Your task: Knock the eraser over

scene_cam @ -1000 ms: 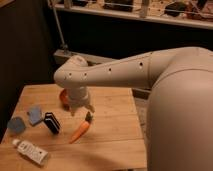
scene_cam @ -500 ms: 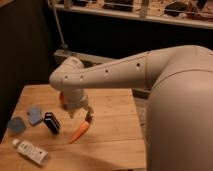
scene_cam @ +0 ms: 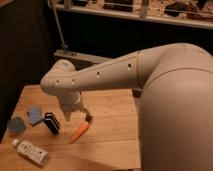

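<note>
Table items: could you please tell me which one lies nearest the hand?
The orange carrot: its top end lies nearest the hand, hanging well above the table; the black eraser sits farther left.

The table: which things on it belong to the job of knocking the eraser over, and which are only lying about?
For the job: the eraser, standing upright; the gripper, hanging well above the table.
Lying about: the carrot; the light-blue pad; the darker blue piece beside it; the white tube at the front.
</note>
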{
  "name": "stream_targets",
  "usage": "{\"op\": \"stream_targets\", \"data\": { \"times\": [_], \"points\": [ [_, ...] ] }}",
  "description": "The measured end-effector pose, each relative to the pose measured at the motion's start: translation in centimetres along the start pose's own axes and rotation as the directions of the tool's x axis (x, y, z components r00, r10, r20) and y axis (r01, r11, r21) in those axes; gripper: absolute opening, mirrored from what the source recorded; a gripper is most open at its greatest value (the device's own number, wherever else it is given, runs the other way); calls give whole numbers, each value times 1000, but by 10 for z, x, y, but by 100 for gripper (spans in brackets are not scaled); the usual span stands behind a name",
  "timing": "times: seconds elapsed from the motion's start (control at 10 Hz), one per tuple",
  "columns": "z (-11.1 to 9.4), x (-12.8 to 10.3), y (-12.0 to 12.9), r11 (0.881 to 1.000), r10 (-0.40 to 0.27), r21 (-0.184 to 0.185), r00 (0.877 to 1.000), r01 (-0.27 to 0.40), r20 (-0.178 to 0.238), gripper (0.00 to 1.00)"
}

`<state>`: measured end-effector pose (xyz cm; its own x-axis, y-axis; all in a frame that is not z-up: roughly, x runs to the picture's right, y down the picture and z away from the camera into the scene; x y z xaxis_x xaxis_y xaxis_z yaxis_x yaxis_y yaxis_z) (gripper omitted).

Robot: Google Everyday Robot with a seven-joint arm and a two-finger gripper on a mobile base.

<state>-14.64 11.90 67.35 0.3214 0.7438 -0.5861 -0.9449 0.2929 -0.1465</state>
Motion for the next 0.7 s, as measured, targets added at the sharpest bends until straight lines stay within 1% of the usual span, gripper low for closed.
{"op": "stream_targets", "data": {
  "times": [0.1, 0.3, 0.4, 0.5, 0.7],
  "points": [
    [1, 1, 10, 999, -36, 4, 999, 36, -5, 65],
    [1, 3, 22, 996, -93, 13, 996, 93, -9, 65],
    [2, 4, 32, 988, -153, 25, 988, 153, -11, 65],
    [2, 5, 36, 984, -175, 28, 985, 175, -12, 65],
    [2, 6, 49, 970, -243, 19, 970, 243, -16, 65]
  ]
}}
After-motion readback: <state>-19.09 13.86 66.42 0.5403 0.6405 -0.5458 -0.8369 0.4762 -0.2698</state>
